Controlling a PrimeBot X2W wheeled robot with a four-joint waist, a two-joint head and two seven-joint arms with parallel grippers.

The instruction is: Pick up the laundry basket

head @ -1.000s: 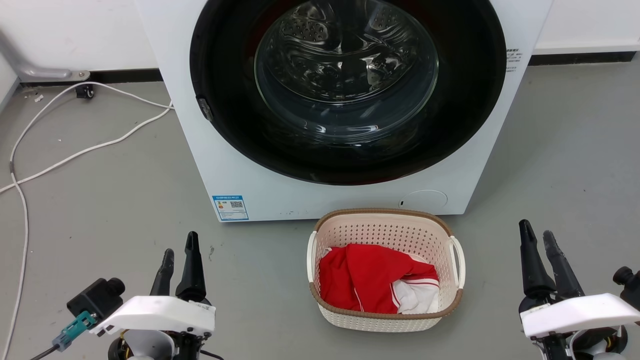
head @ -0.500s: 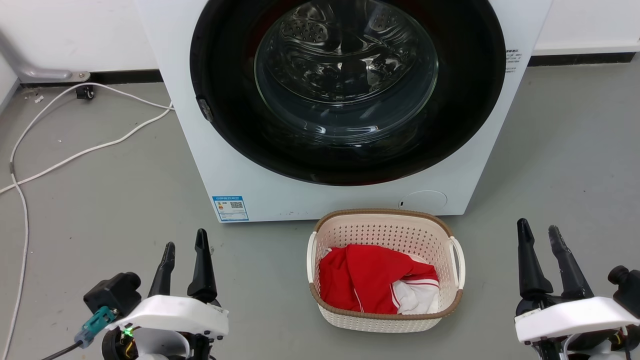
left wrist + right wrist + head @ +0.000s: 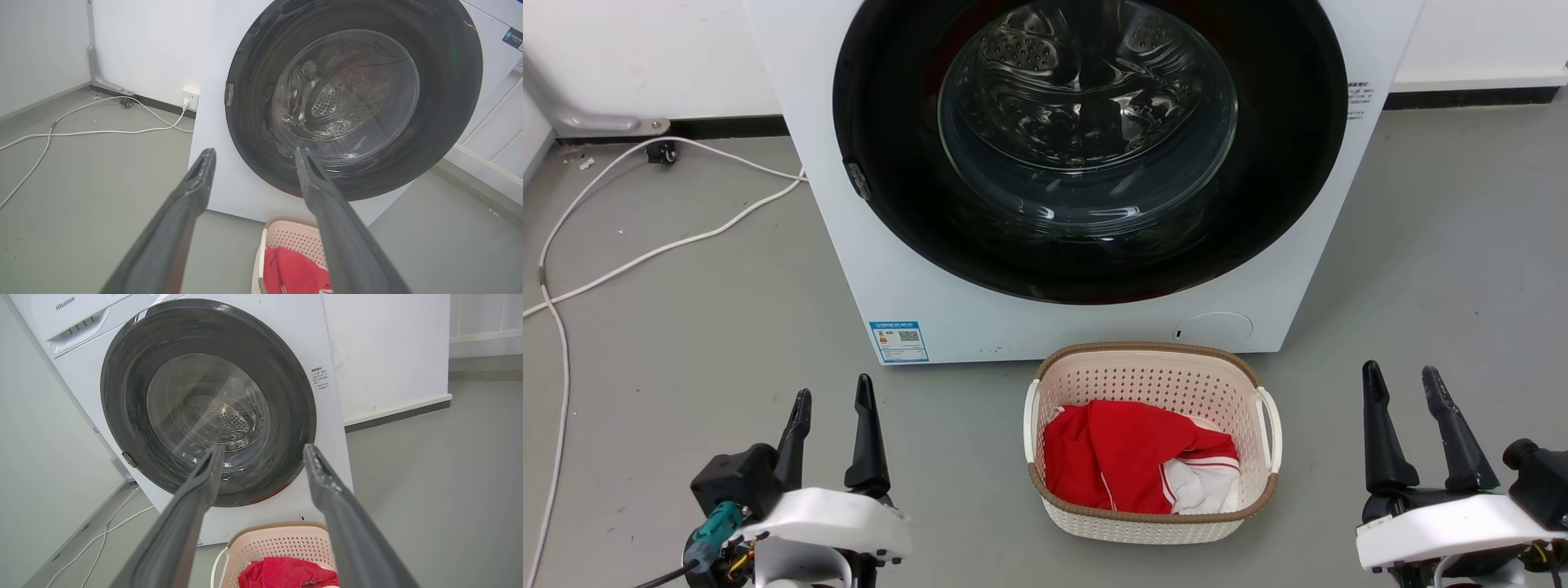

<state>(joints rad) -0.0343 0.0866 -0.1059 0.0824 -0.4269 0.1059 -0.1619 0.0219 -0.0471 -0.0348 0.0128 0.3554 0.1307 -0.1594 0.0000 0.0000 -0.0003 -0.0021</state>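
Observation:
The laundry basket (image 3: 1152, 380) is cream perforated plastic with a brown woven-look rim and white side handles. It stands on the grey floor just before the washing machine, with a red and white garment (image 3: 1131, 461) inside. My left gripper (image 3: 833, 394) hovers open to the basket's left, well apart from it. Open too, my right gripper (image 3: 1401, 374) is off to the basket's right. The basket (image 3: 292, 241) sits low between the fingers in the left wrist view. In the right wrist view the basket (image 3: 278, 543) lies at the bottom, and both grippers (image 3: 253, 153) (image 3: 263, 449) hold nothing.
A white front-loading washing machine (image 3: 931, 278) with a dark round door (image 3: 1086, 139) rises close behind the basket. White cables (image 3: 645, 245) trail over the floor at the left. Bare grey floor lies on either side of the basket.
Both grippers have stayed open over the last second. The left gripper has shifted right, toward the basket. The right gripper has moved only slightly.

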